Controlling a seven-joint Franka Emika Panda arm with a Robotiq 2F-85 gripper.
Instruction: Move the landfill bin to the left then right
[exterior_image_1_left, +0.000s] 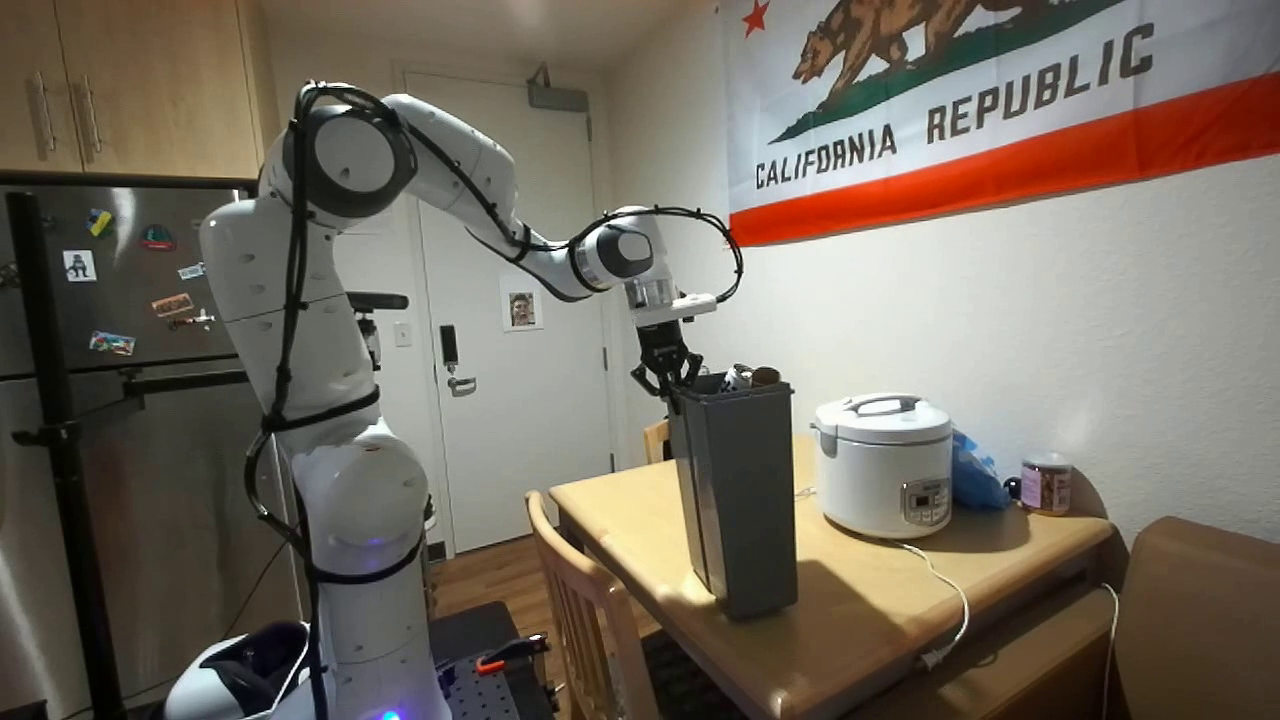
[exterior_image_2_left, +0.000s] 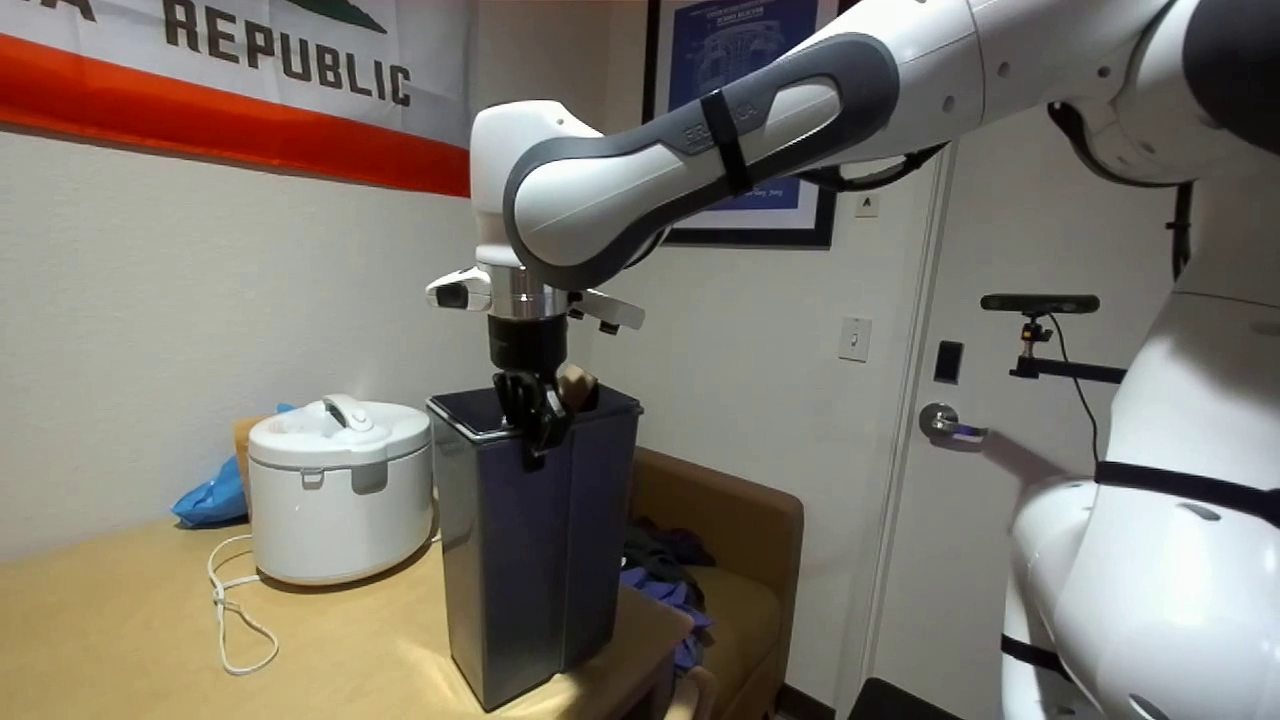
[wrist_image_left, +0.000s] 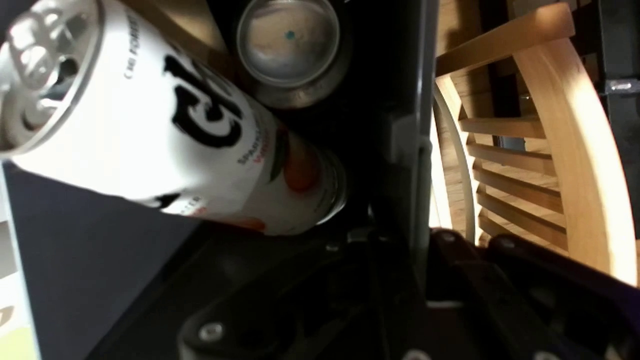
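Note:
The landfill bin (exterior_image_1_left: 745, 500) is a tall dark grey rectangular bin, also seen in an exterior view (exterior_image_2_left: 525, 570). It is at the table's near end; I cannot tell whether its base touches the wooden table (exterior_image_1_left: 850, 630). My gripper (exterior_image_1_left: 676, 395) points down at its rim, also in an exterior view (exterior_image_2_left: 533, 440). In the wrist view, the gripper (wrist_image_left: 407, 247) is shut on the bin's wall (wrist_image_left: 424, 85), one finger inside and one outside. A white can (wrist_image_left: 200, 130) and a metal can (wrist_image_left: 289, 45) lie inside. The wrist view is dark around the fingers.
The white rice cooker (exterior_image_1_left: 880, 470) stands close beside the bin, also in an exterior view (exterior_image_2_left: 340, 510). Its white cord (exterior_image_1_left: 950, 575) trails over the table edge. A blue bag (exterior_image_1_left: 978, 472) and a jar (exterior_image_1_left: 1047, 487) are behind it. A wooden chair (exterior_image_1_left: 590, 590) stands at the table side.

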